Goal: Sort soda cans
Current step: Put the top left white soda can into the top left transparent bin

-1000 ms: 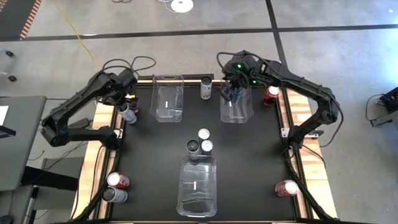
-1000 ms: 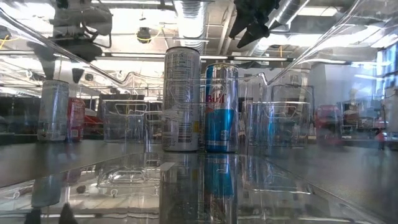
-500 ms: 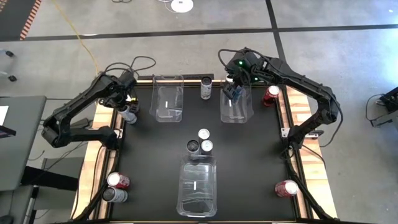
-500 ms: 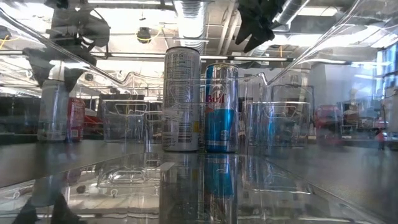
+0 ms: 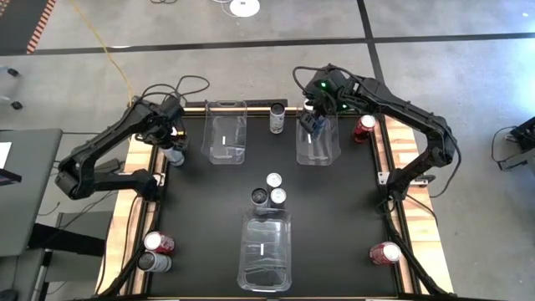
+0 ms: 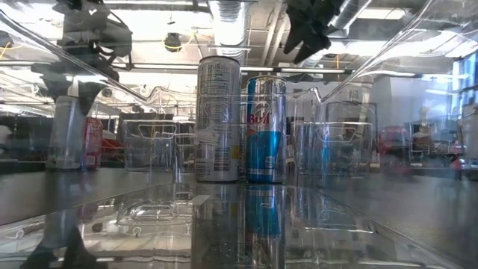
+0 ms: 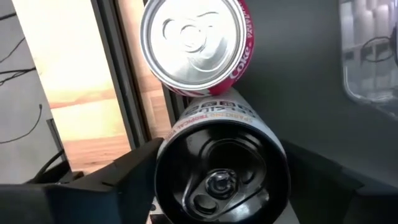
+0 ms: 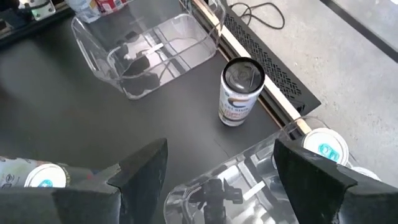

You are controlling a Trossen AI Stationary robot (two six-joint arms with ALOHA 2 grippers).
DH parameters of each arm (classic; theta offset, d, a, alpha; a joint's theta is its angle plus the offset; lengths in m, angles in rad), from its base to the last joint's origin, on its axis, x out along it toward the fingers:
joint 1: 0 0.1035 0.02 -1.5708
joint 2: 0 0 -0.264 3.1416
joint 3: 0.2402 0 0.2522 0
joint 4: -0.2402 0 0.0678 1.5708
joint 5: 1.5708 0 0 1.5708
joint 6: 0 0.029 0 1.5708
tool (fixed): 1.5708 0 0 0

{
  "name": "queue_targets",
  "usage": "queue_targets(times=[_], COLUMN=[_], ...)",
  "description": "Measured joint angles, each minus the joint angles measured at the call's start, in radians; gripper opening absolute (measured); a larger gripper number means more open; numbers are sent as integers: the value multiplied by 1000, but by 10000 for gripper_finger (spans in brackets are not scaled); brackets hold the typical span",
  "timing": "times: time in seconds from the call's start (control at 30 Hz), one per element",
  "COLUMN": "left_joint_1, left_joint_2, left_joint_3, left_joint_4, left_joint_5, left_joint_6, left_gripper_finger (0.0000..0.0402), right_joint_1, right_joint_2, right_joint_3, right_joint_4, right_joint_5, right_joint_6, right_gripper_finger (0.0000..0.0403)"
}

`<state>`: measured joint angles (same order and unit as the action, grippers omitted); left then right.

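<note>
The fingers point(image 8: 144, 169) of the right gripper point(image 8: 227, 180) are seen spread wide with nothing held between them. This gripper point(image 5: 313, 125) is poised over the far right clear bin point(image 5: 318, 150). In the right wrist view a silver-topped can with a blue tab point(image 8: 324, 147) is seen just beside that bin's rim, though it cannot be told whether it stands inside. A dark-topped can point(image 8: 241, 92) with a pale body is stood upright on the black table point(image 5: 351, 201), between the far right bin and the far left clear bin point(image 5: 226, 138). At the left gripper point(image 5: 173, 150), by the table's left edge, a black-topped can point(image 7: 221, 177) is flanked closely on both sides. Whether it is pinched cannot be told. A red can point(image 7: 196, 46) is stood touching that can on its far side. Three more cans are grouped at the table's middle: one point(image 5: 273, 180) apart and two point(image 5: 268, 197) side by side, just beyond the near clear bin point(image 5: 266, 255). From table height a silver can point(image 6: 218, 119) and a blue-and-silver can point(image 6: 266, 127) are seen through that bin's wall. Another red can point(image 5: 364, 127) is placed by the right edge near the far right bin. A third red can point(image 5: 384, 252) is placed at the near right corner. A fourth red can point(image 5: 159, 242) and a silver-grey can point(image 5: 153, 262) are placed at the near left corner.
</note>
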<state>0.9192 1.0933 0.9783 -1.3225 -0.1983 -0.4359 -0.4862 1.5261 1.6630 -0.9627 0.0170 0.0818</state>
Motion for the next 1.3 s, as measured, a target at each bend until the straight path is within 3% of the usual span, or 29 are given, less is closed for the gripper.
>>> queue_targets(times=[0.13, 0.37, 0.7, 0.87, 1.3], left_joint_1=[0, -31, -107, -124, -161], left_joint_2=[-2, -34, -50, 28, 327], left_joint_3=[1, 49, 348, 499, 741], left_joint_4=[-19, -77, -167, -186, -185], left_joint_5=[17, 135, 137, 128, 135], left_joint_6=[13, -2, -87, -84, 43], left_gripper_finger=[258, 258, 260, 260, 260], right_joint_1=[0, 7, 29, 29, 35], right_joint_2=[0, 0, 0, 0, -2], right_joint_3=[0, 0, 0, 0, 0], right_joint_4=[-13, -21, -32, -35, -139], right_joint_5=[0, 0, -1, -2, -2], right_joint_6=[15, 24, 27, 41, 42], right_gripper_finger=[312, 310, 310, 310, 310])
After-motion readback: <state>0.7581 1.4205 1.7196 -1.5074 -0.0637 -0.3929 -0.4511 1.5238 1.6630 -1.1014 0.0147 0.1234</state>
